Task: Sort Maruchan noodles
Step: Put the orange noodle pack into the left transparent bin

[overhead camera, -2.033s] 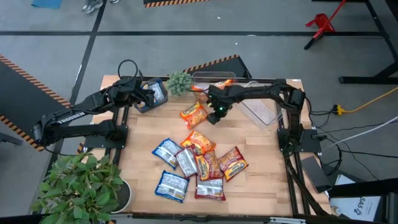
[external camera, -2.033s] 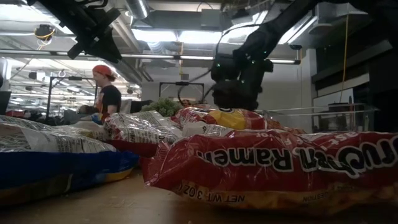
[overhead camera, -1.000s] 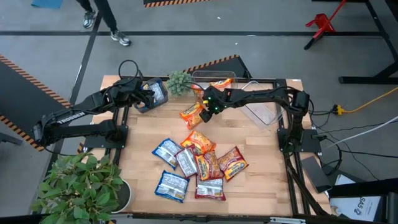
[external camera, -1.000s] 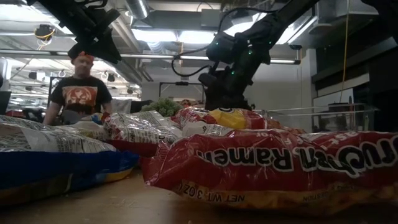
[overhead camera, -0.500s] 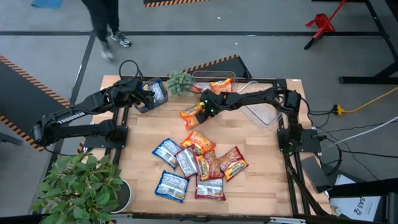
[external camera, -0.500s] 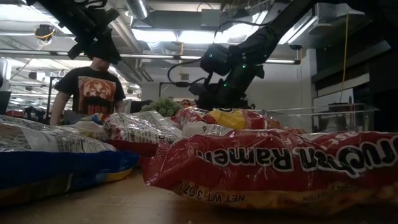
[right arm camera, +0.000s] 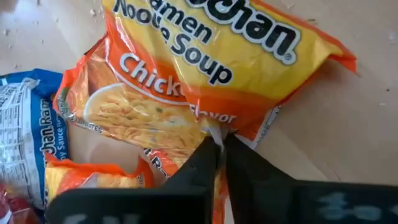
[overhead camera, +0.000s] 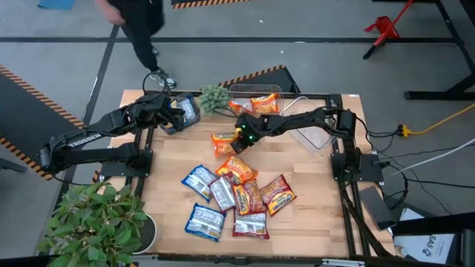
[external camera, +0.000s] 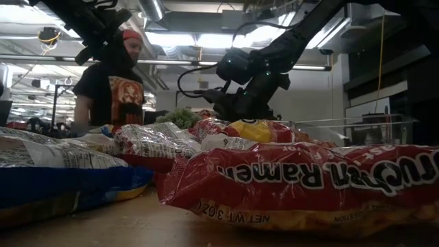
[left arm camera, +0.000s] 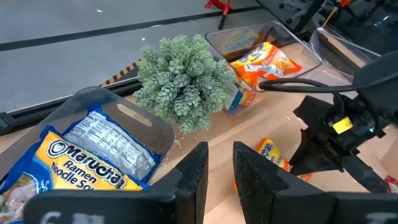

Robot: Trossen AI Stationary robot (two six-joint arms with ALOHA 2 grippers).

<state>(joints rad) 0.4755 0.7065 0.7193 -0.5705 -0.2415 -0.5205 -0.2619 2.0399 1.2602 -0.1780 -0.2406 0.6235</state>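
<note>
Near the table's (overhead camera: 312, 222) far edge, the right gripper (right arm camera: 219, 144) pinches an orange noodle packet (overhead camera: 223, 141) by its edge; next, probably, lift it toward the clear bin (overhead camera: 278, 92)

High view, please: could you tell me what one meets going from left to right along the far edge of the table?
Left pincer over a bin holding a blue packet → small green plant → clear bin with orange packets → empty clear bin.
</note>
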